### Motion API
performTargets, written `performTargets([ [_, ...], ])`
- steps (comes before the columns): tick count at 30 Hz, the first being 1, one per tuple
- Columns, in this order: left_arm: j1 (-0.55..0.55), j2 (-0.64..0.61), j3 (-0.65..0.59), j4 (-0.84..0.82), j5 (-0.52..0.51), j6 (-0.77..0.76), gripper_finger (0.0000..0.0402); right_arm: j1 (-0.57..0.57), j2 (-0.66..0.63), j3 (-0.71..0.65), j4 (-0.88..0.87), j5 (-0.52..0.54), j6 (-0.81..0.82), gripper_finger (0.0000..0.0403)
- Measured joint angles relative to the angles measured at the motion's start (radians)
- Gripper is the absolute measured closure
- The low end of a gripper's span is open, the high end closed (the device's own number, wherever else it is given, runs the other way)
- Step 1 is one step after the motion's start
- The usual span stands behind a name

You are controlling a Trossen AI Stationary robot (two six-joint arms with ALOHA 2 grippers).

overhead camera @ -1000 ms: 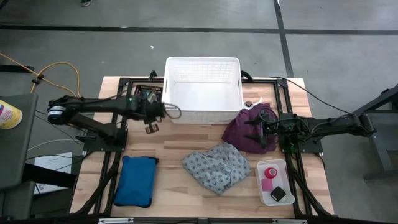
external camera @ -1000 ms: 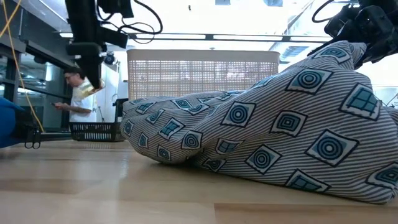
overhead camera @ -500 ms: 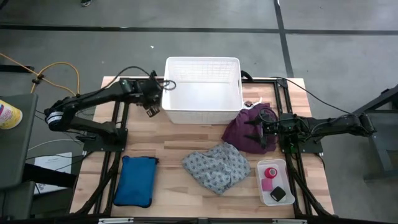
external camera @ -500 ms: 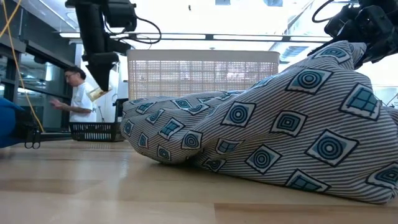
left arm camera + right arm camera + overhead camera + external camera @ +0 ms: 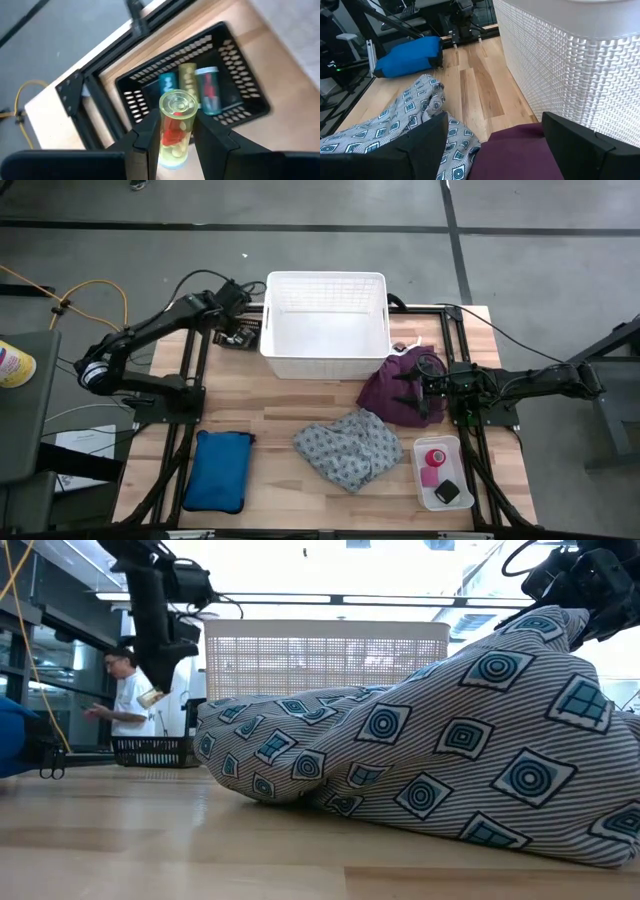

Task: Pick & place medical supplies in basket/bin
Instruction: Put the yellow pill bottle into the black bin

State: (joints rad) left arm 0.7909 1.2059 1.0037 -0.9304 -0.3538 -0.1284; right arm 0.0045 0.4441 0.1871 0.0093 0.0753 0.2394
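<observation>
My left gripper [image 5: 238, 330] hangs over a small black basket [image 5: 235, 85] on the table's far left, beside the white basket [image 5: 325, 325], and is shut on a small clear bottle [image 5: 175, 127] with red and yellow contents. The black basket holds three bottles. My right gripper [image 5: 412, 385] stands open over the purple cloth [image 5: 390, 392]; whether it touches the cloth, I cannot tell. The grey patterned cloth [image 5: 345, 450] lies heaped on the table's near middle. A pink tape roll [image 5: 435, 457] and a small black block [image 5: 447, 492] sit in a clear tray. My left gripper pinches the bottle's body [image 5: 165, 142] between its two fingers, one on each side, below the cap [image 5: 177, 104]. The fingers slant down from above. The bottle is tilted, sticks out past the fingertips [image 5: 150, 697], and hangs clear above the black basket.
A blue pouch [image 5: 220, 470] lies at the near left. The clear tray [image 5: 440, 472] sits at the near right. Black frame rails run along both sides of the table. Beyond the table, the low view shows a person [image 5: 125, 700].
My left gripper has swung from the white basket's near left corner toward the table's far edge, rolling as it went, and now hangs over the small black basket. The bottle has gone with it, still held clear of the table.
</observation>
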Motion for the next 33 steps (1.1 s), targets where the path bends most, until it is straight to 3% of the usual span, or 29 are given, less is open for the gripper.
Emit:
performTargets([
  [21,0.115,0.286,0.000,0.113,-0.001,-0.042,0.0306,0.000,0.000,0.000,0.000,0.000,0.000,0.0094],
  [33,0.117,0.309,0.000,0.117,-0.006,-0.072,0.0285,0.000,0.000,0.000,0.000,0.000,0.000,0.0094],
])
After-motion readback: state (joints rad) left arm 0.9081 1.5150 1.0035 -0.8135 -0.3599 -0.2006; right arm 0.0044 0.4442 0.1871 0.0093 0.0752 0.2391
